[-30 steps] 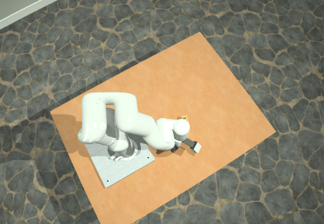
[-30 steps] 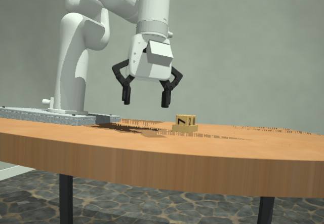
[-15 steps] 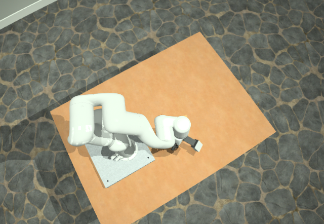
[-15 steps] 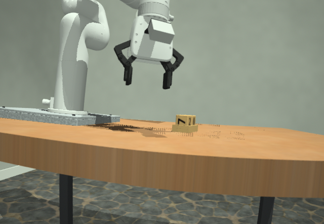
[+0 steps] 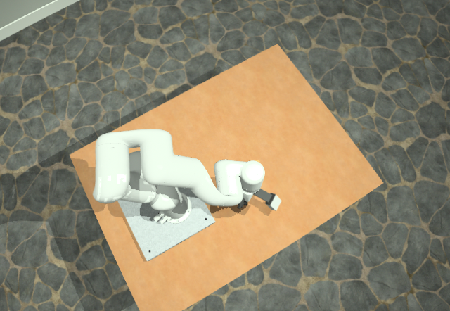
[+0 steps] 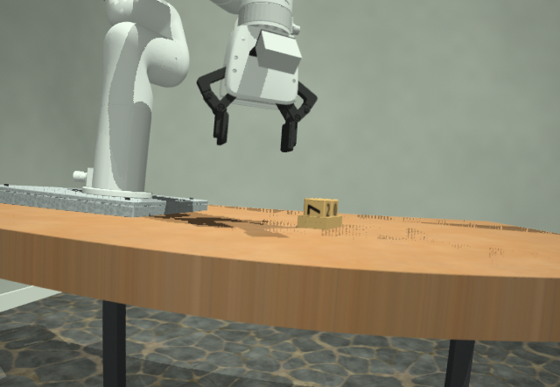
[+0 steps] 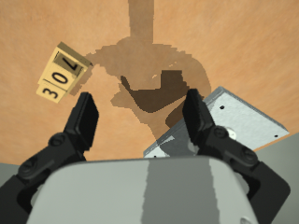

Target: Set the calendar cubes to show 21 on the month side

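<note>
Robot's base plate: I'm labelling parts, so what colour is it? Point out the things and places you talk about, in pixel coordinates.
The base plate (image 5: 163,240) (image 6: 67,204) (image 7: 252,117) is pale grey, lightly speckled; best seen from the top view.

The orange surface (image 5: 309,136) (image 6: 407,247) (image 7: 257,37) lies aslant over the stone floor (image 5: 72,82) (image 6: 316,360). At its left, the white arm (image 5: 159,158) (image 6: 124,147) stands on a grey plate (image 5: 156,242) (image 6: 67,201) (image 7: 252,117) and bends to the right. Just a dark bit of the gripper (image 5: 242,204) (image 6: 254,146) (image 7: 140,112) shows beneath the wrist, right of the plate. A pale box (image 5: 275,202) (image 6: 279,50) juts right on a dark bracket (image 5: 264,195) (image 6: 252,51). A pale strip (image 5: 72,8) (image 6: 27,297) crosses the far left corner.
</note>
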Robot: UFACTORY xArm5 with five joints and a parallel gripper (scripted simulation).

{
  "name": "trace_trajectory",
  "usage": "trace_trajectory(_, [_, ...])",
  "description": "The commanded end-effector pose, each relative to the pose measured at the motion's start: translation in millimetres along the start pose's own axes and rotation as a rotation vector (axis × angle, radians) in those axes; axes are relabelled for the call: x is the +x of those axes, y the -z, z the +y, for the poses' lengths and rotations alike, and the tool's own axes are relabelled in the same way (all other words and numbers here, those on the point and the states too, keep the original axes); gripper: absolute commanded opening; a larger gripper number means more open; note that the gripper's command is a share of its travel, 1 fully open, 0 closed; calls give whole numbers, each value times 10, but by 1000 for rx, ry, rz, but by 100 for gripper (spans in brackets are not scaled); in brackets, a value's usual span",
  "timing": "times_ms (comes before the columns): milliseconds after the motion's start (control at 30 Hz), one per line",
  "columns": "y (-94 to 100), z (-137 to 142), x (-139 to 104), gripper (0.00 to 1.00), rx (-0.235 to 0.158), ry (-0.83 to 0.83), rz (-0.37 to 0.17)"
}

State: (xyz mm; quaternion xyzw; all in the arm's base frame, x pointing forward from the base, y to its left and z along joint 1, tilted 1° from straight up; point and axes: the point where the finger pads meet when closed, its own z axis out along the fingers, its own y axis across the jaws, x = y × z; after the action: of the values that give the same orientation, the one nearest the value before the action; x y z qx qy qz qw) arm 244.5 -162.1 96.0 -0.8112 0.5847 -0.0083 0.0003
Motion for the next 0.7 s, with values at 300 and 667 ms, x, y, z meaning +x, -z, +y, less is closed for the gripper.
trace_trajectory(300, [26,-130,12,100,2,290,3])
trace_trajectory(667, [40,-259,9,100,3,591,3])
